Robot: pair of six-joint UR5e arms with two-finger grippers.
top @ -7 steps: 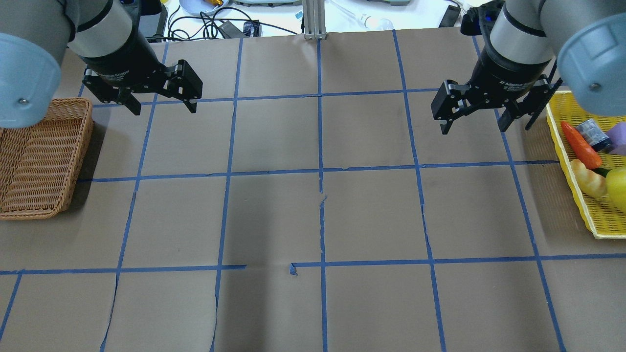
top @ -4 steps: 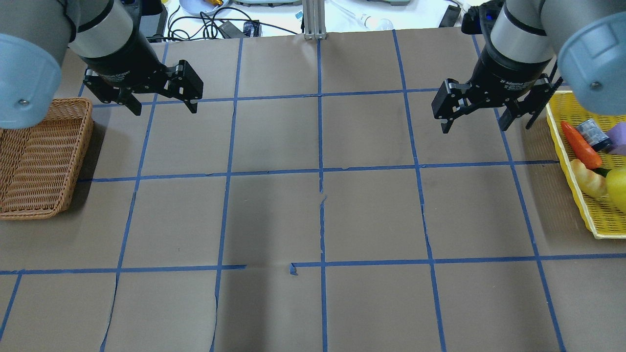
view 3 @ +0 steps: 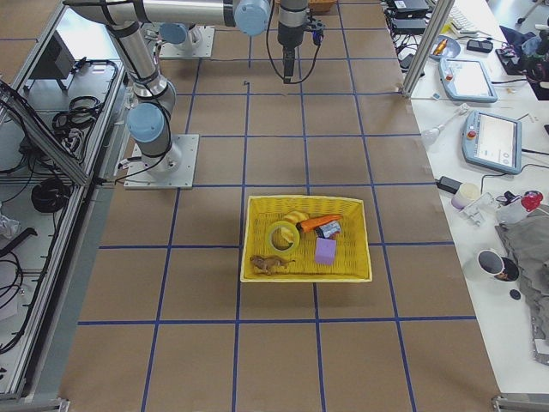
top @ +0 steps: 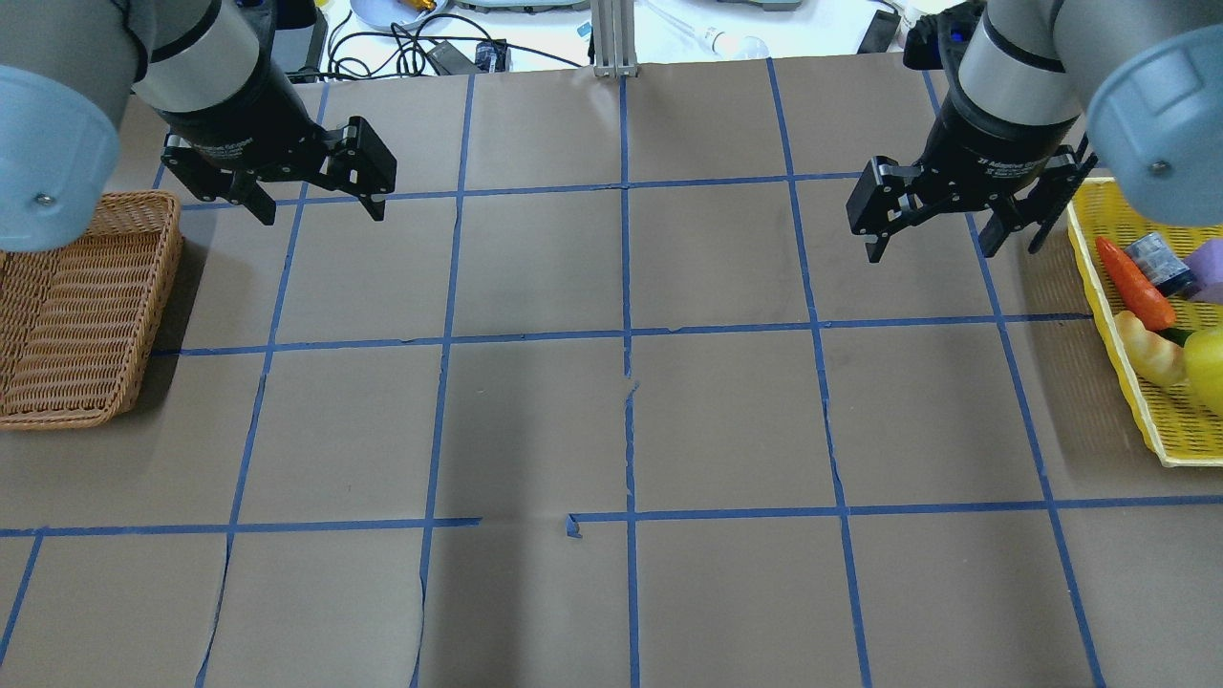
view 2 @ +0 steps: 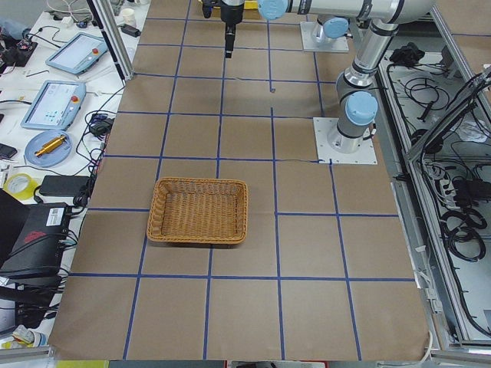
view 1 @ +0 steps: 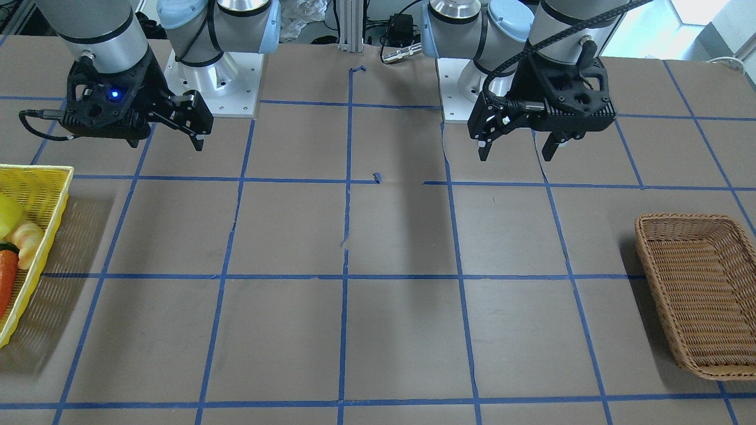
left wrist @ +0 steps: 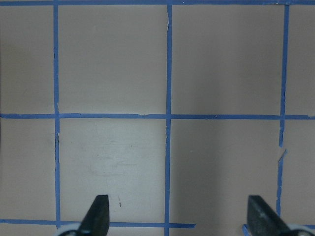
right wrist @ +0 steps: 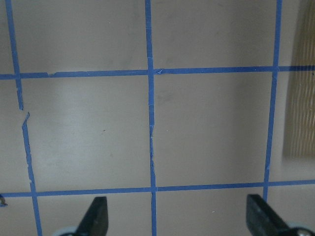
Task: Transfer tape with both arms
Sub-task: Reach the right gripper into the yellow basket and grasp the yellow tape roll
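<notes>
Left fingers (top: 373, 203) and right fingers (top: 876, 242) both spread wide, gripping nothing.
Your tape (view 3: 282, 235) sits in the yellow basket (view 3: 309, 278) at the right end of the table (top: 535, 430), beside a carrot (view 3: 322, 222) and a purple block (view 3: 325, 250); both pairs hang above the table, well apart from it. A wicker basket (top: 96, 417) sits at the left end.

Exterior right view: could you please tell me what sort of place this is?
Most likely a robotics lab: two robot arms bolted to a table gridded with blue tape, with control tablets on a side bench.
</notes>
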